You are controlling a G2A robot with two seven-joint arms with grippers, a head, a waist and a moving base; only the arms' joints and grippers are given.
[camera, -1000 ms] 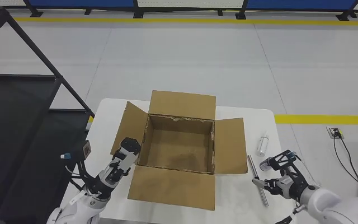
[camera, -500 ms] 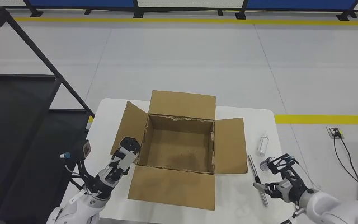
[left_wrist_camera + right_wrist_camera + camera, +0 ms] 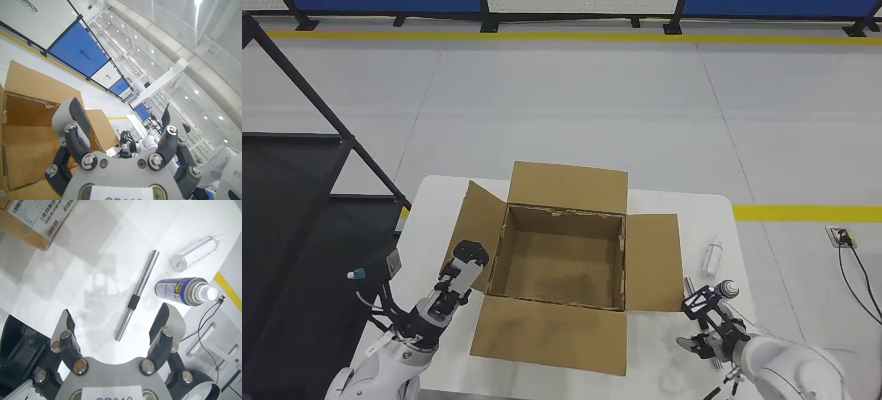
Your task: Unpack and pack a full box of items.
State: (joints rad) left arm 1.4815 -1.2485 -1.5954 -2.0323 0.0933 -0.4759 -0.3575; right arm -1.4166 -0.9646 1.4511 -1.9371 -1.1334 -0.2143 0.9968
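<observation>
**Desk:** Where is the box?
**Floor:** The cardboard box [image 3: 562, 265] sits mid-table [image 3: 697, 215], 4 flaps spread. The left gripper [image 3: 121, 108], fingers released, hangs beside its left flap.
**Desk:** The right?
**Floor:** The right gripper [image 3: 115, 310], spread and holding nothing, hovers over a metal rod [image 3: 140, 291], near 1 upright spray can [image 3: 177, 291] and 1 clear bottle [image 3: 194, 253] lying flat.

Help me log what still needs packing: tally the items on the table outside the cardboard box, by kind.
Metal rod: 1
Spray can: 1
Clear bottle: 1
Total: 3
</observation>
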